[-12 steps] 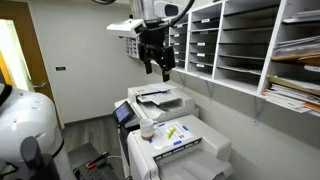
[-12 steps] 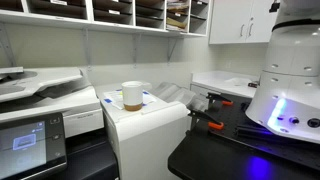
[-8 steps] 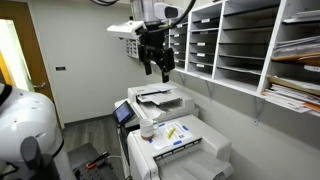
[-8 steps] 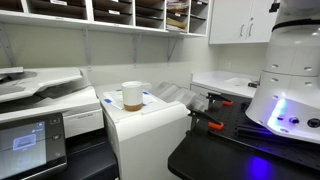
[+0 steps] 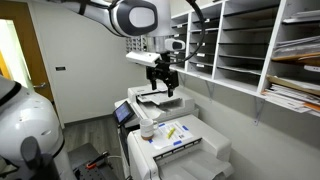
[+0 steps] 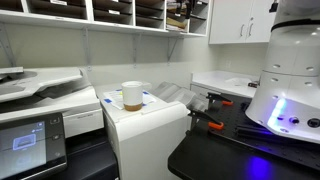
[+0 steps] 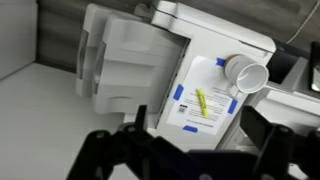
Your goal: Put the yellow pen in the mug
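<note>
The pincer [image 5: 163, 84] hangs released and empty, high over the copier [image 5: 152, 98] and well apart from everything on the white unit [image 5: 190, 152] below. In the wrist view its two dark fingers [image 7: 118, 150] stand wide apart at the near edge.

At the left of that view are grey paper trays. To their right lies a paper sheet [image 7: 188, 120] with blue tape at its corners, and the yellow pen [image 7: 203, 103] lies flat and aslant on it. Farther right stands the mug [image 7: 246, 73], upright with its mouth open, near the pen but not touching it.

The grasp looks like the main risk. A thin pen lying flat may roll or squirt out if the fingers close along it rather than across it. Pressing too low could snag the sheet. With the mug so near, a spread finger might knock it on the descent. A pen held level could also catch the rim and tip the mug.
</note>
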Controlling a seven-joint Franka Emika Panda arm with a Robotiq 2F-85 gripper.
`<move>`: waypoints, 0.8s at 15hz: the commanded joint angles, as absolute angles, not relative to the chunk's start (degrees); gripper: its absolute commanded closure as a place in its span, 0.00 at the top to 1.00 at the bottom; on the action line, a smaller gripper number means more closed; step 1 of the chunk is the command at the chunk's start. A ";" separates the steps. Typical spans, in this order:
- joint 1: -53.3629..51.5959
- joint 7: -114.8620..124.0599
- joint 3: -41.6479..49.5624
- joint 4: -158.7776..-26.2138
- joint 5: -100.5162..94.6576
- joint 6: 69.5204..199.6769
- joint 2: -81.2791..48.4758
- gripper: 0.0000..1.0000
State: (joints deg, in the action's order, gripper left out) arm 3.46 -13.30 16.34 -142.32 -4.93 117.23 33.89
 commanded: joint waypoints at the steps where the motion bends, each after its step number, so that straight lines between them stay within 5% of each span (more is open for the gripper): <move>1: 2.29 -16.72 15.70 -139.52 -1.55 120.01 25.98 1.00; 12: 2.23 -21.72 13.63 -139.40 -0.56 119.94 20.66 1.00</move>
